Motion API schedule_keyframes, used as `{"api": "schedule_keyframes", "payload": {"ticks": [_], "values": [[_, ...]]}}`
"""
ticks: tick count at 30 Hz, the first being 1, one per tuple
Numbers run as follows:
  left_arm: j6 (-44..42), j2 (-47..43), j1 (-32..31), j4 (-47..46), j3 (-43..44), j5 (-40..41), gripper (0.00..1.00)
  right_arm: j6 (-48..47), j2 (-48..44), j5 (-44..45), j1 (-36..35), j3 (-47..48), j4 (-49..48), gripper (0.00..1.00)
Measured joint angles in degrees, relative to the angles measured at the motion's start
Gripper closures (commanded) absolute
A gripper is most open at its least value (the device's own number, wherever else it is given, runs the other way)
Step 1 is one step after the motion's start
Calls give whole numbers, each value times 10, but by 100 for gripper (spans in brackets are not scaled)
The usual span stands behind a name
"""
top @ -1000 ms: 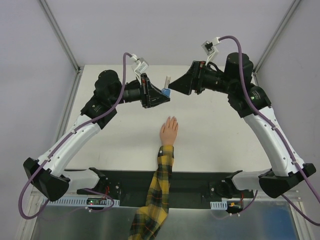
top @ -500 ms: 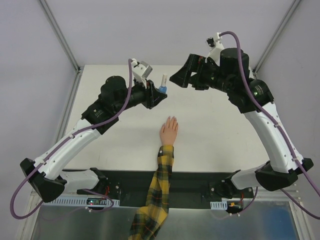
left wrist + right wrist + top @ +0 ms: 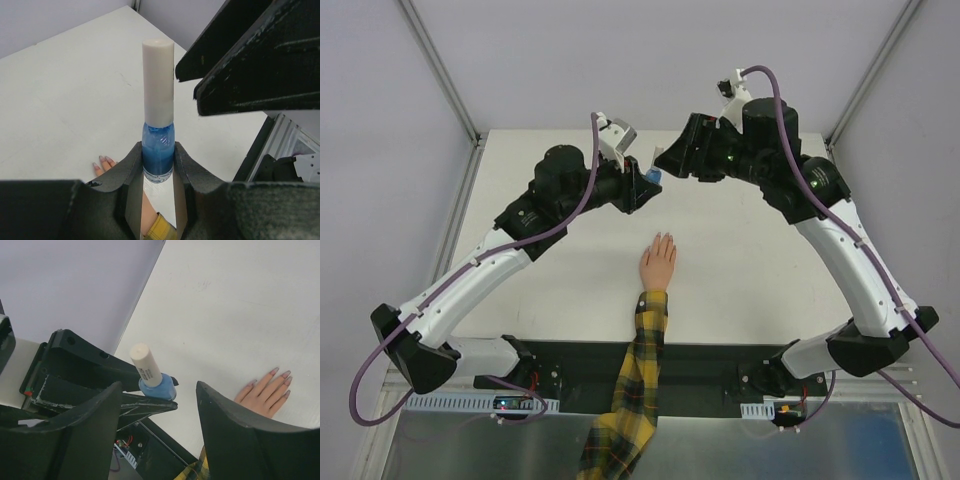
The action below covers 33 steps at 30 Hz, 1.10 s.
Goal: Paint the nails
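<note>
The white desk carries only one thing, a small peach-coloured hand that lies flat, palm down. I take this hand as the landmark. The yellow-black plaid sleeve runs from the wrist of the hand towards the near edge.

Beyond the fingertips of the hand and raised above the desk, the two arms meet. The left end effector is closed around the blue body of a small bottle and holds it upright. The right end effector is on the right side of the bottle, also beyond the hand. Its two fingers are spread apart and grip nothing. It is very near the white cap, but I see no contact.

The nails are at the tips of the hand's fingers and point away from the sleeve. They look skin-toned to pinkish, so I judge that no paint is on them yet.

The bottle is probably light, hard and smooth, perhaps glass, so it can slip or turn in the grip when the cap is twisted. The cap is a straight, stiff cylinder. I think the best place to take it is the upper half, well clear of the left fingers. The nails themselves are tiny and stiff, so the brush needs a light, steady touch, and the hand may slide if it is pushed.
</note>
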<state>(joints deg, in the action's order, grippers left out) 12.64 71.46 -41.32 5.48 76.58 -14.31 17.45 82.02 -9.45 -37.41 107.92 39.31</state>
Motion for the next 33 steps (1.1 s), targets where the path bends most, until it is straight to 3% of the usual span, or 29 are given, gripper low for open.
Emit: {"api": "schedule_keyframes", "payload": {"ticks": [8,11,12,14,20,27,31,33], "values": [[1,15,0,1,13,-22,100,-19,21,0,-13,0,-1,59],[3,19,0,3,18,-40,100,-28,22,1,-15,-4,-2,79],[4,21,0,5,19,-48,100,-33,22,2,-15,-4,-3,93],[9,27,0,12,23,-66,100,-46,22,3,-15,-6,0,99],[24,44,17,20,31,-155,100,-92,9,-38,-7,-25,8,99],[138,55,60,-22,35,-440,100,-91,-70,-344,47,-167,-163,99],[176,56,62,-58,35,-519,100,-49,-78,-439,49,-198,-242,98],[182,53,62,-73,35,-528,100,-33,-77,-456,49,-198,-267,89]]}}
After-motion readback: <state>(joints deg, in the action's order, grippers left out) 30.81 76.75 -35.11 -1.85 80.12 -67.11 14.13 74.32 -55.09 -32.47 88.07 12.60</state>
